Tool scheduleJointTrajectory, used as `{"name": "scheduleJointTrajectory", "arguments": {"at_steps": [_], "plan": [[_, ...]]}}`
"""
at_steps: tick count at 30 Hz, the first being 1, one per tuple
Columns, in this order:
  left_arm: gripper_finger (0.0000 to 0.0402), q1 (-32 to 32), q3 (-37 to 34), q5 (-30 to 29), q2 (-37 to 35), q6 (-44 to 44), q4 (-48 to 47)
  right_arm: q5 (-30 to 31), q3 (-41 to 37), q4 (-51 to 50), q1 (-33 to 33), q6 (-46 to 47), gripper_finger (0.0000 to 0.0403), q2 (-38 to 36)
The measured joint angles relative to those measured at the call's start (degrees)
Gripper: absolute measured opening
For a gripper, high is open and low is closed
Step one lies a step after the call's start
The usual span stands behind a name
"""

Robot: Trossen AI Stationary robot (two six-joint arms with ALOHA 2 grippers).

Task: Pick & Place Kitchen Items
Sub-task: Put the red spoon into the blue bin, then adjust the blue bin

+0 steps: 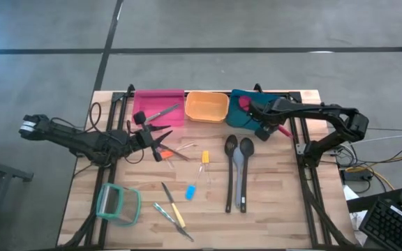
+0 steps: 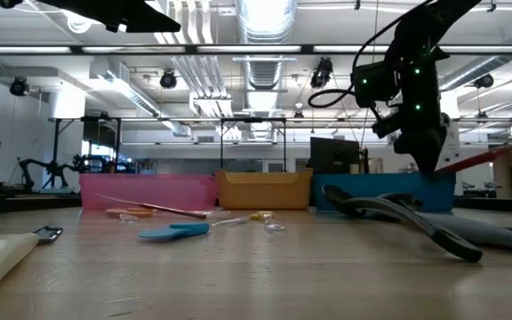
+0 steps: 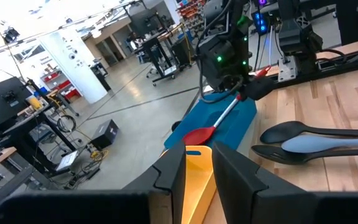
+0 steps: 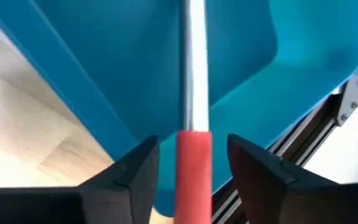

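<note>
Left gripper (image 1: 147, 137) is hovering over the table's left half beside the pink bin (image 1: 159, 107); its fingers (image 3: 169, 180) are sitting slightly parted with nothing between them. A clear container (image 1: 118, 204) is lying at the near left. Two slim knives (image 1: 172, 212) are lying just right of it, with a blue piece (image 1: 190, 192) and a yellow piece (image 1: 204, 157) further in; a thin utensil (image 1: 162, 111) is resting in the pink bin. Three bins are lining the far edge: pink, orange (image 1: 206, 107), teal (image 1: 246, 109). Three long utensils (image 1: 236, 174), two black and one blue-grey, are lying side by side mid-table. Right gripper (image 1: 269, 125) is hanging over the teal bin; its jaws are standing released, apart from the red spoon (image 4: 192, 112), whose handle is running between them while its bowl is resting in that bin. Surface is pale wood planks (image 1: 271, 202). Room beyond is showing grey floor, ceiling lights, ducts, and workstations.
</note>
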Motion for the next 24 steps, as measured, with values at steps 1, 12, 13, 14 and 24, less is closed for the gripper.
{"name": "scheduleJointTrajectory", "arguments": {"at_steps": [1,12,13,14,24], "plan": [[0.0083,0.0,0.0,0.0,0.0,0.0,0.0,0.0,0.2,0.1,0.0,0.1,0.0191,-0.1],[0.0083,0.0,0.0,0.0,0.0,0.0,0.0,0.2,6.5,-9.0,0.2,4.5,0.0204,-1.8],[0.0083,0.0,0.0,0.0,0.0,0.0,0.0,0.2,7.4,-10.4,0.3,5.5,0.0201,-1.9],[0.0083,0.0,0.0,0.0,0.0,0.0,0.0,0.1,8.4,-11.5,0.4,6.3,0.0197,-1.9],[0.0083,0.0,0.0,0.0,0.0,-1.6,0.0,-4.1,13.4,-3.1,6.8,4.8,0.0143,-1.8]]}}
